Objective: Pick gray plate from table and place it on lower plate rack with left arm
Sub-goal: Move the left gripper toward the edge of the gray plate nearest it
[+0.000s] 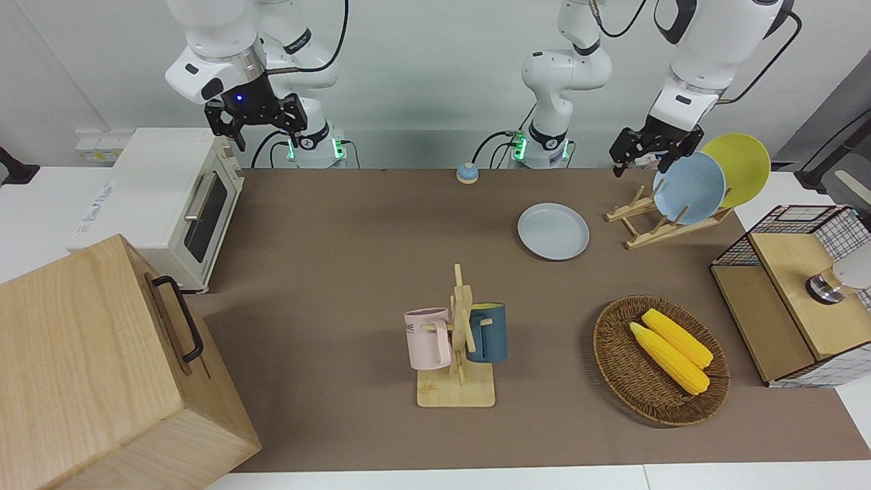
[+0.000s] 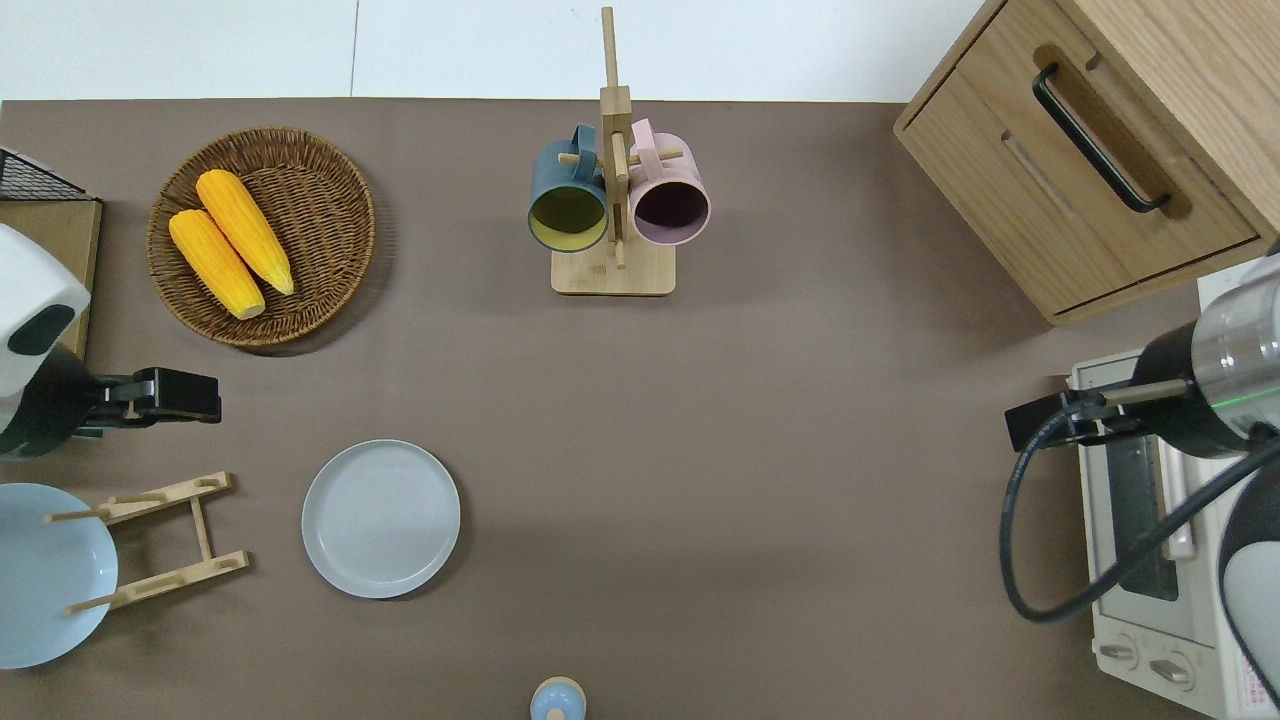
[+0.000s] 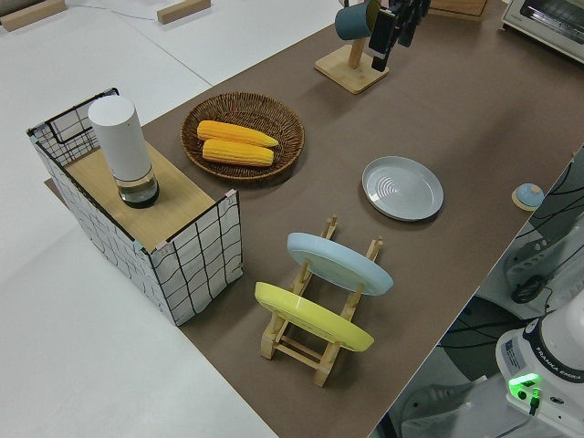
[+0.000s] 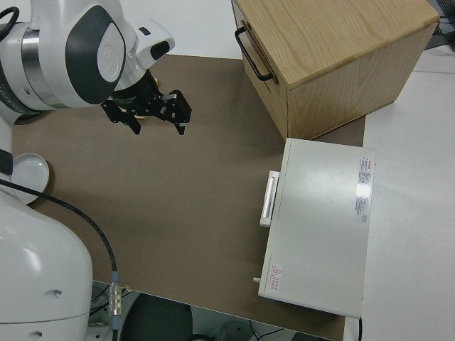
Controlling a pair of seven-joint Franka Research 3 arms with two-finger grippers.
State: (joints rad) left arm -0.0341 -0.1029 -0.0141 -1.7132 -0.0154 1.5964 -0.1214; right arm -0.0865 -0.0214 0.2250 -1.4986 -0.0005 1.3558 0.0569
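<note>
The gray plate (image 1: 552,231) lies flat on the brown table (image 1: 340,272), beside the lower plate rack (image 1: 653,221) and toward the table's middle from it. The plate also shows in the overhead view (image 2: 381,518) and the left side view (image 3: 402,188). The rack (image 2: 120,511) holds a sky-blue plate (image 1: 688,187) and a yellow plate (image 1: 742,167) on edge; its pegs nearest the gray plate hold nothing. My left gripper (image 1: 645,162) (image 2: 200,396) is up in the air, open and empty, over the table between the rack and the corn basket. My right arm is parked, its gripper (image 1: 257,129) open.
A wicker basket (image 1: 612,354) holds two corn cobs. A wooden mug stand (image 1: 457,340) carries a pink and a blue mug. A wire-sided box (image 1: 796,292), a toaster oven (image 1: 170,204), a wooden cabinet (image 1: 88,367) and a small blue bell (image 1: 467,173) stand around the edges.
</note>
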